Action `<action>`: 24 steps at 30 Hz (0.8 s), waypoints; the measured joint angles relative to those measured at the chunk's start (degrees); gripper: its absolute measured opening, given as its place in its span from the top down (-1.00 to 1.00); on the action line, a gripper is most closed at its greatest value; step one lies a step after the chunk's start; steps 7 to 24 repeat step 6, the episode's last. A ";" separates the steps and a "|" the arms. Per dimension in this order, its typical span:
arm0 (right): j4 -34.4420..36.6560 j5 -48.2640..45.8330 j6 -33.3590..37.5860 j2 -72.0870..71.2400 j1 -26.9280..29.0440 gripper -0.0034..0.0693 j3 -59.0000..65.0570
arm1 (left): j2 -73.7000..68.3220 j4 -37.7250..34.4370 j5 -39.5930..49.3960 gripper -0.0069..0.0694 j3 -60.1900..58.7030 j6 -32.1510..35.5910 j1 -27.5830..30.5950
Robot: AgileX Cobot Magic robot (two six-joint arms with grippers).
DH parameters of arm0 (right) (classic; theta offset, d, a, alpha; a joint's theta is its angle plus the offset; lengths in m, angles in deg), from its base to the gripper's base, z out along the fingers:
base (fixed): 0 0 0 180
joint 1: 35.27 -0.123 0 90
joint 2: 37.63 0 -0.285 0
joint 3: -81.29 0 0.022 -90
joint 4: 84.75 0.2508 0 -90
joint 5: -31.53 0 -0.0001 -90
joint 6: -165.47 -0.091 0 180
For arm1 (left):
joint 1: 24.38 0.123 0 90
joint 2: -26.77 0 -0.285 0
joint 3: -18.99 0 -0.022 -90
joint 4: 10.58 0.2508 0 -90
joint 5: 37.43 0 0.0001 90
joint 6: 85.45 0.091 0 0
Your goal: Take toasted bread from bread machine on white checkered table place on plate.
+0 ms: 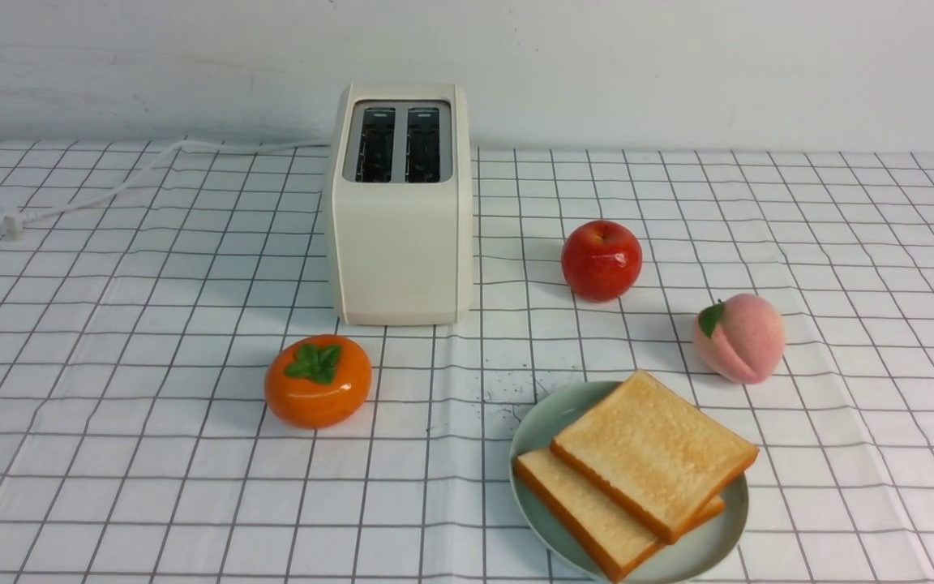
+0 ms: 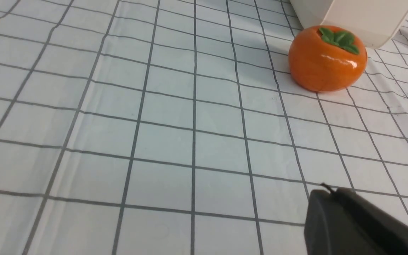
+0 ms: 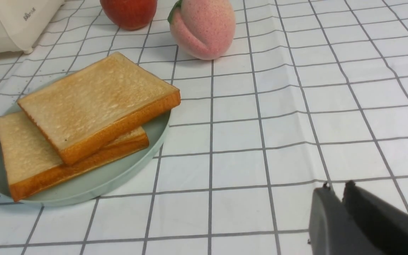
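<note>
I'm looking down the front camera and counting: two slices of toasted bread (image 1: 652, 451), both lying flat on the plate (image 1: 698, 547), the upper one overlapping the lower slice (image 1: 576, 513) and skewed across it. One plate, pale mint green, at the near right of the white checkered table (image 1: 110, 405). One bread machine (image 1: 400, 227) stands upright toward the back, its two dark slots showing no bread, its white cord (image 1: 110, 191) trailing off to the left and ending in one plug.

Three fruit pieces too: one orange persimmon (image 1: 318, 380) just in front of the bread machine, one red apple (image 1: 601, 259) to its right, one pink peach (image 1: 739, 337) just beyond the plate. A scatter of dark crumbs (image 1: 516, 389) lies on the cloth beside the plate's left rim.

Neither arm shows in the front camera. On my left wrist feed, the left gripper (image 2: 326, 191) hangs over bare cloth, fingers pressed together, gripping nothing. On the right wrist feed, the right gripper (image 3: 335, 187) shows a narrow slit between its fingers (barely parted, nothing between them), well clear of the plate.
</note>
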 joint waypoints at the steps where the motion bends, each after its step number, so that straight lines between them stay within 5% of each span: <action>1: 0.00 0.00 0.00 0.00 0.00 0.72 0.00 | 0.00 0.00 0.00 0.85 0.00 0.00 0.00; 24: 0.00 0.00 0.00 0.00 0.00 0.70 0.00 | 0.00 0.00 0.00 0.85 0.00 0.00 0.00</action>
